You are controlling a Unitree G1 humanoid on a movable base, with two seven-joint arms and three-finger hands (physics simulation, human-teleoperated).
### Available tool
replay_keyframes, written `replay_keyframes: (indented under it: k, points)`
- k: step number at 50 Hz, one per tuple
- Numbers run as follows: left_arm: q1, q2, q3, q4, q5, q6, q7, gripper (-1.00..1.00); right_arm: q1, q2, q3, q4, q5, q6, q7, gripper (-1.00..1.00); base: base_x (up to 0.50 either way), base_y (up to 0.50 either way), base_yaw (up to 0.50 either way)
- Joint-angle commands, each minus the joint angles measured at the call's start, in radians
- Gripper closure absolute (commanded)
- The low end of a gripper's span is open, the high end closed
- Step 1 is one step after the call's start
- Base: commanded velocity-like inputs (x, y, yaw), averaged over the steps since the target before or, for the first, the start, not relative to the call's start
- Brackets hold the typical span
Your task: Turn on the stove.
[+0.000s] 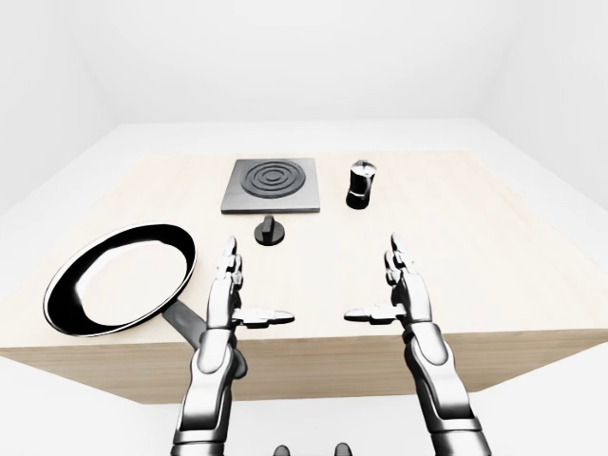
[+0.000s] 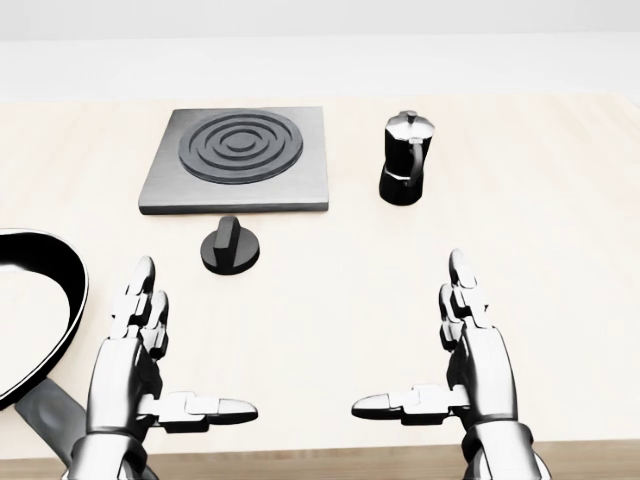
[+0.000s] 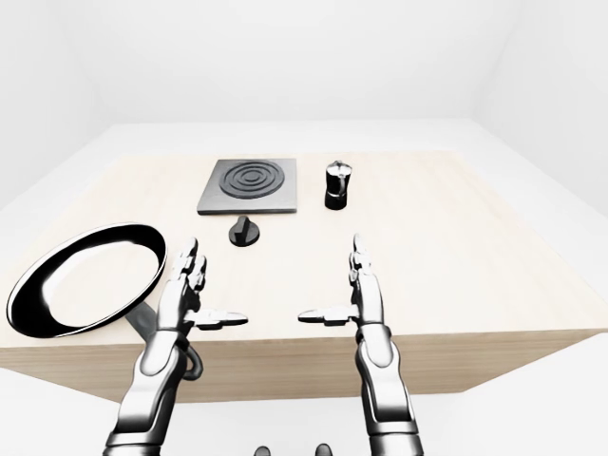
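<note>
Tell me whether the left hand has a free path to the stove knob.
Probably yes. The left hand is open, and the knob lies just above and right of it in the head view, with only bare table between. The pan sits off to the left.

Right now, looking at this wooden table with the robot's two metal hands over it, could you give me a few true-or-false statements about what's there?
1. The round black knob sits just below the dark square stove plate in the head view. True.
2. The black frying pan rests on the stove plate. False: it lies apart, at the table's left.
3. The left hand grips the knob. False: its fingers are open, touching nothing.
4. The black and silver moka pot stands upright, right of the stove plate. True.
5. The right hand is open. True.
</note>
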Motion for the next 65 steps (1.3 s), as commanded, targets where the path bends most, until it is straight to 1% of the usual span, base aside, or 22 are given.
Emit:
replay_keyframes:
  k: [1,7,9,10,13,25,27,32,37,42,44,52,54,56,65]
  points:
    - [0.003,0.010,0.020,-0.002,-0.009,-0.005,-0.021,-1.00,-0.003,-0.012,-0.023,0.014,0.010,-0.003,0.023,-1.00,0.00,0.00,0.00]
    - [0.002,0.009,0.019,0.006,-0.008,-0.009,-0.021,-1.00,-0.004,-0.012,-0.024,0.024,0.010,-0.010,0.024,-1.00,0.00,0.00,0.00]
    - [0.002,0.010,0.019,0.003,-0.008,-0.006,-0.021,-1.00,-0.004,-0.012,-0.023,0.016,0.010,-0.002,0.023,-1.00,0.00,0.00,0.00]
    - [0.001,0.010,0.019,0.007,-0.008,-0.009,-0.022,-1.00,-0.003,-0.012,-0.023,0.017,0.010,-0.003,0.023,-1.00,0.00,0.00,0.00]
    - [0.001,0.010,0.019,0.006,-0.009,-0.006,-0.022,-1.00,-0.004,-0.012,-0.023,0.018,0.009,-0.002,0.023,-1.00,0.00,0.00,0.00]
    - [-0.002,0.010,0.018,0.018,-0.006,-0.009,-0.022,-1.00,-0.004,-0.012,-0.021,0.017,0.004,0.002,0.020,-1.00,0.00,0.00,0.00]
    - [-0.001,0.011,0.019,0.012,-0.007,-0.003,-0.022,-1.00,-0.003,-0.012,-0.020,0.011,0.003,0.008,0.020,-1.00,0.00,0.00,0.00]
    - [0.002,0.011,0.019,0.007,-0.007,-0.001,-0.023,-1.00,-0.003,-0.011,-0.021,0.014,0.003,0.006,0.020,-1.00,0.21,0.00,0.00]
    - [-0.001,0.011,0.019,0.019,-0.005,-0.008,-0.024,-1.00,-0.004,-0.012,-0.021,0.021,0.003,0.001,0.021,-1.00,0.24,0.00,0.00]
    - [-0.001,0.010,0.018,0.026,-0.004,-0.015,-0.024,-1.00,-0.003,-0.012,-0.021,0.016,0.004,0.004,0.022,-1.00,0.27,0.00,0.00]
    - [0.000,0.010,0.017,0.021,-0.003,-0.012,-0.024,-1.00,-0.002,-0.012,-0.021,0.017,0.004,0.003,0.022,-1.00,0.29,0.00,0.00]
    - [-0.002,0.011,0.018,0.025,-0.004,-0.013,-0.025,-1.00,-0.003,-0.012,-0.021,0.017,0.004,0.002,0.023,-1.00,0.29,0.00,0.00]
    - [0.000,0.011,0.017,0.018,-0.003,-0.008,-0.025,-1.00,-0.002,-0.012,-0.021,0.017,0.004,0.001,0.023,-1.00,0.29,0.00,0.00]
    - [-0.001,0.011,0.017,0.024,-0.002,-0.012,-0.025,-1.00,-0.003,-0.012,-0.021,0.014,0.004,0.005,0.023,-1.00,0.29,0.00,0.00]
    - [-0.002,0.011,0.017,0.033,-0.001,-0.019,-0.026,-1.00,-0.001,-0.011,-0.021,0.020,0.004,-0.003,0.024,-1.00,0.29,0.00,0.00]
